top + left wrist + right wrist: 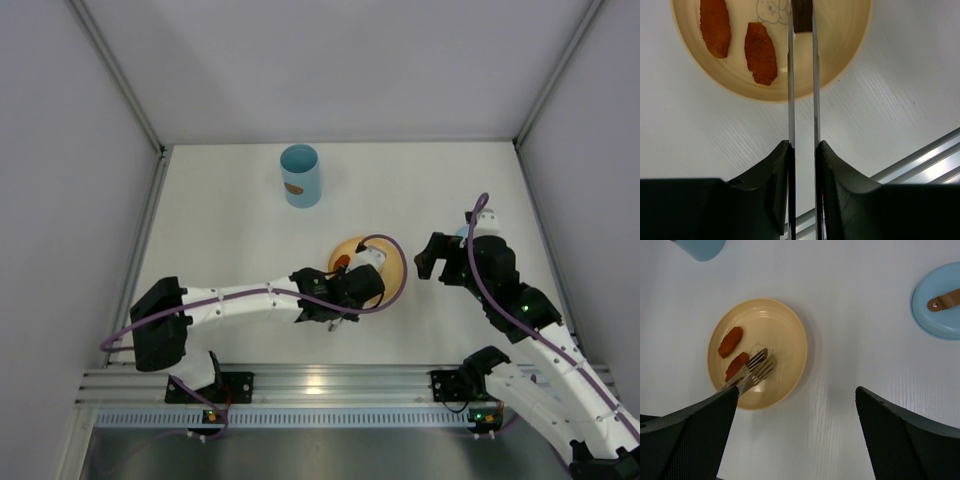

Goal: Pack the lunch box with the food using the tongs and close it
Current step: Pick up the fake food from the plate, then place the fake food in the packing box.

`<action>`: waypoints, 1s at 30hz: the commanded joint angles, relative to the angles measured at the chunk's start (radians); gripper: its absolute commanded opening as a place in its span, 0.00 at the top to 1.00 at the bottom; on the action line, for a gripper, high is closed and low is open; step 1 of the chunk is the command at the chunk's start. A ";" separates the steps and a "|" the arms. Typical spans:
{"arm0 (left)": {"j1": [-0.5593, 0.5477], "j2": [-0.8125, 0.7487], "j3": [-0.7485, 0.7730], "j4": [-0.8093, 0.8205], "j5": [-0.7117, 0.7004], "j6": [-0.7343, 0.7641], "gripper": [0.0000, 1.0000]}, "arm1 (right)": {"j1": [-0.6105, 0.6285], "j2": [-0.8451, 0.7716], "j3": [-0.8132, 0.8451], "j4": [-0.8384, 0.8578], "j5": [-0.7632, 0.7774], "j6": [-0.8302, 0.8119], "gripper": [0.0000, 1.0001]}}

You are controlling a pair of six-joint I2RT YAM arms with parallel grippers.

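White, faintly grained bench (pixel 230 240) fills the top view, boxed in by plain grey walls (pixel 330 60), with a ribbed aluminium rail (pixel 320 385) along your near edge. Your light blue cylindrical lunch box (pixel 300 175) stands upright and uncovered toward the far side, a small brown mark on its wall, well apart from the round yellow-orange plate (pixel 390 262) nearer you. Your left arm (pixel 240 298) reaches over that plate.

From the left wrist you see the black left fingers (pixel 772 190) clamped on the long silvery metal tongs (pixel 790 85), one finger pressing each slim arm. Those arms run nearly parallel out over the plate, with a dark brown square chunk (pixel 802 17) between them near the tips. Two reddish-brown oval pieces (pixel 760 52) lie on the plate beside them.

From the right wrist, the black right fingers (pixel 695 435) stand wide apart above the bench. Beyond them you see the plate with the tong tips over it, and a light blue round lid (pixel 935 315) with a brown strap on the bench at the right.
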 commanded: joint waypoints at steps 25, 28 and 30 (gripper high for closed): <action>0.647 0.132 0.715 -0.170 0.016 0.225 0.69 | 0.017 0.035 0.070 -0.013 0.000 -0.015 0.01; 0.670 0.152 0.700 -0.166 0.037 0.224 0.69 | 0.017 0.038 0.076 -0.013 0.000 -0.014 0.01; 0.687 0.160 0.669 -0.149 0.051 0.222 0.69 | 0.017 0.041 0.076 -0.016 0.000 -0.015 0.01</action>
